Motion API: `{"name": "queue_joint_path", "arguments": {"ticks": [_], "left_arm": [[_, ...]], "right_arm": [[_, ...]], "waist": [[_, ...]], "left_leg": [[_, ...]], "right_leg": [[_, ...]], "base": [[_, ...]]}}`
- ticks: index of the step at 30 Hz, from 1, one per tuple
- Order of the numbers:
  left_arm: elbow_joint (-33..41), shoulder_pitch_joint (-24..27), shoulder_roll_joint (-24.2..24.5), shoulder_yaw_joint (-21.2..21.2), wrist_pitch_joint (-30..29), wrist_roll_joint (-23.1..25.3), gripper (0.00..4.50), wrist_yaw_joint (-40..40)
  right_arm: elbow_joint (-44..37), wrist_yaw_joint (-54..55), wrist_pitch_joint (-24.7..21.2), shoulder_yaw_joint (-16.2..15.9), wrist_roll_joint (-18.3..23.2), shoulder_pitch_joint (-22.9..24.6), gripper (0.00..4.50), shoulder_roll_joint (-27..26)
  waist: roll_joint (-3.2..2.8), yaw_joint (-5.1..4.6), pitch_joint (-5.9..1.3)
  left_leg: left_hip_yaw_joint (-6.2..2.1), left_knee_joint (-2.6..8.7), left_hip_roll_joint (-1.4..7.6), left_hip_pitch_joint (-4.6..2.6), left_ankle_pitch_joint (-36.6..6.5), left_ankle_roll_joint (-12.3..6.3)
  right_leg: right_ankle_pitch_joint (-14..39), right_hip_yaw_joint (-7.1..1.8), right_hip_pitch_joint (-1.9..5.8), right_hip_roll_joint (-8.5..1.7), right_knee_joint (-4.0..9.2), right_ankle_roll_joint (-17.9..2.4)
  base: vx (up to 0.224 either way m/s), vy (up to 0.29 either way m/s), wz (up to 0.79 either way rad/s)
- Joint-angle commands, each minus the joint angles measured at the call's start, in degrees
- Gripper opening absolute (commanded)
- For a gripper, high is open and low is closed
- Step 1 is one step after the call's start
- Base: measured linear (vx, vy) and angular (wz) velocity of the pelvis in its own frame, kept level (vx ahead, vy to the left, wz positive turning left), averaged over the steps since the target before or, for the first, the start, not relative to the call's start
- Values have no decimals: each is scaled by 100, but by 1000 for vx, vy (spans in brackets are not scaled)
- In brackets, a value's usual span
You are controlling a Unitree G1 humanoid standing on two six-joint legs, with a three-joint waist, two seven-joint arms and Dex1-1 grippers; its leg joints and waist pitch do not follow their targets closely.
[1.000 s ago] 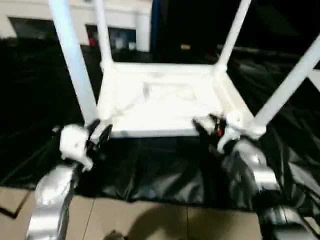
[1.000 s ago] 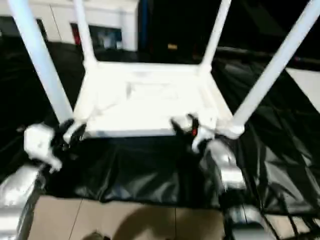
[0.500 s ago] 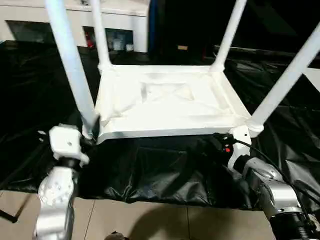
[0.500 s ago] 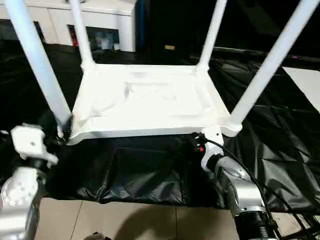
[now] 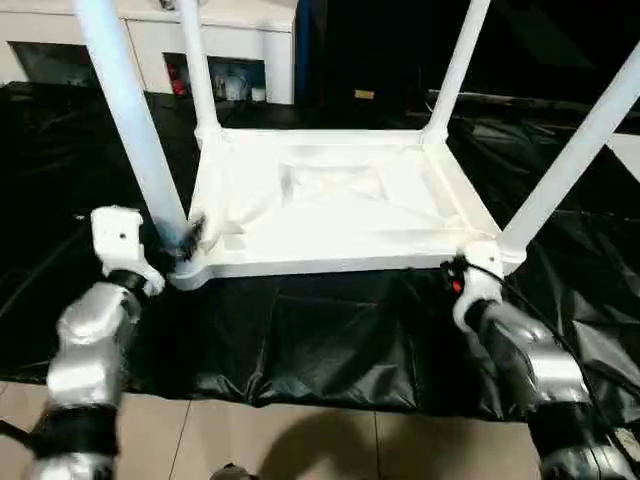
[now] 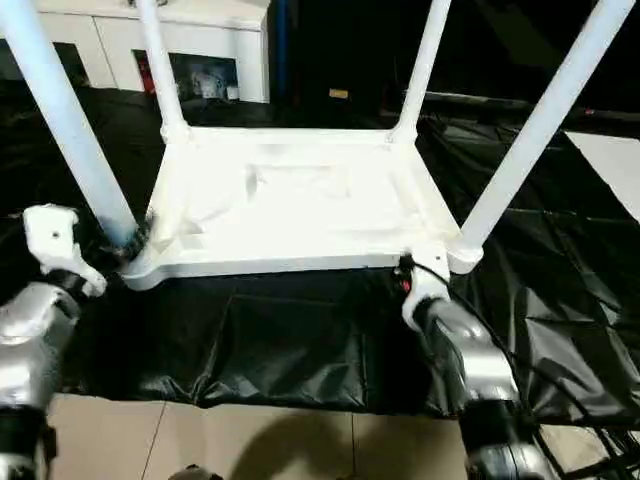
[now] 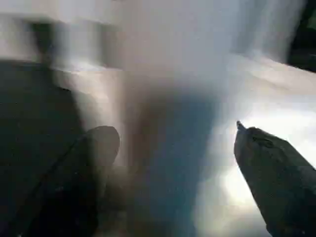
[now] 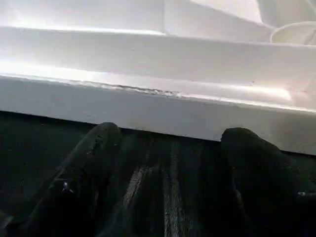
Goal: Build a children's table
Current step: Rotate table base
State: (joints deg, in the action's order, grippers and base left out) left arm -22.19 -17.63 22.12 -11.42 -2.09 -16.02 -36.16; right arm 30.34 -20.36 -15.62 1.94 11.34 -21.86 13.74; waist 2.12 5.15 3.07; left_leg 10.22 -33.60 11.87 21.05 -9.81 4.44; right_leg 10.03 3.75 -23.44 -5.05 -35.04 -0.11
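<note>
The left gripper (image 7: 168, 163) is spread wide, its two black fingers (image 7: 94, 168) standing on either side of a blurred white leg (image 5: 130, 120) of the children's table (image 5: 330, 205). From the head camera this gripper sits at the table's near left corner, right against the foot of that leg where it meets the rounded corner socket (image 5: 185, 270); whether the fingers actually touch the leg cannot be told.

The right gripper (image 8: 168, 163) is also open, its fingers (image 8: 84, 168) parted and lying low over the black sheet (image 5: 330, 340). Just beyond its fingertips runs the white front rim (image 8: 148, 103) of the tabletop, close to them but not between them. Seen from the head, this gripper (image 5: 457, 280) is just beside the near right corner socket (image 5: 490, 255), slightly under the edge.

The table lies upside down on the sheet, its underside facing up, with all four legs rising from the corners. The near right leg (image 5: 580, 150) climbs away from the right gripper, and the two far legs (image 5: 455, 65) stand beyond both grippers. Past the table, farther off, a white cabinet (image 5: 250, 40) stands against the back. Nearer than the grippers, the sheet ends and a tan floor (image 5: 300, 440) shows.
</note>
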Motion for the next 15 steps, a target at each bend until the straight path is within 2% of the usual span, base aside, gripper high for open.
{"name": "queue_joint_path", "arguments": {"ticks": [1, 2, 4, 5, 6, 7, 10, 11, 12, 15], "left_arm": [[94, -21, 157, 320, -456, -317, 427, -1056], [94, -21, 157, 320, -456, -317, 427, -1056], [450, 181, 436, 564, -888, -644, 427, -1874], [603, 255, 524, 623, -1115, -810, 427, -2114], [787, 362, 682, 751, -1319, -957, 427, -2464], [787, 362, 682, 751, -1319, -957, 427, -2464], [1258, 608, 1006, 1094, -1792, -1235, 427, -3092], [1372, 650, 1037, 1155, -1887, -1293, 427, -3159], [1516, 667, 1032, 1200, -2003, -1386, 427, -3255], [1748, 666, 966, 1221, -2196, -1586, 427, -3317]], "right_arm": [[316, 59, 143, 24, -121, -205, 372, -27], [316, 59, 143, 24, -121, -205, 372, -27], [596, 14, 279, -41, -173, -394, 372, -71], [685, 1, 333, -68, -199, -459, 372, -83], [845, -6, 409, -69, -203, -574, 372, -124], [845, -6, 409, -69, -203, -574, 372, -124], [1247, -88, 634, -137, -244, -890, 372, -260], [1337, -112, 685, -167, -264, -961, 372, -292], [1542, -194, 800, -212, -312, -1093, 372, -359], [1826, -323, 961, -314, -408, -1273, 372, -470]], "waist": [[-91, 24, -361], [-102, 27, -348], [-98, 29, -358], [-122, 33, -365], [-113, 27, -354], [-92, 32, -360], [-104, 15, -343], [-90, -19, -332], [-55, -19, -333], [-83, -37, -321]], "left_leg": [[-27, 455, 79, -85, -1770, 268], [-25, 459, 89, -95, -1821, 290], [-24, 461, 98, -104, -1822, 279], [-15, 460, 105, -109, -1770, 288], [-3, 461, 101, -110, -1781, 275], [0, 457, 104, -112, -1765, 262], [-7, 472, 99, -88, -1789, 262], [-12, 482, 103, -79, -1859, 273], [1, 472, 112, -101, -1895, 257], [-9, 479, 109, -97, -1921, 286]], "right_leg": [[1388, -225, 206, -254, 395, -1019], [1310, -228, 202, -251, 396, -1058], [1206, -232, 220, -266, 385, -1088], [1098, -232, 213, -271, 347, -1194], [1055, -235, 224, -252, 354, -1209], [1032, -236, 225, -267, 344, -1230], [1224, -235, 237, -273, 343, -1221], [1384, -237, 253, -275, 355, -1187], [1490, -247, 226, -288, 367, -1162], [1633, -251, 230, -279, 382, -1133]], "base": [[0, 0, 0], [0, 0, 0], [0, 0, 0], [0, 0, 0], [0, 0, 0], [0, 0, 0], [0, 0, 0], [0, 0, 0], [0, 0, 0], [0, 0, 0]]}}
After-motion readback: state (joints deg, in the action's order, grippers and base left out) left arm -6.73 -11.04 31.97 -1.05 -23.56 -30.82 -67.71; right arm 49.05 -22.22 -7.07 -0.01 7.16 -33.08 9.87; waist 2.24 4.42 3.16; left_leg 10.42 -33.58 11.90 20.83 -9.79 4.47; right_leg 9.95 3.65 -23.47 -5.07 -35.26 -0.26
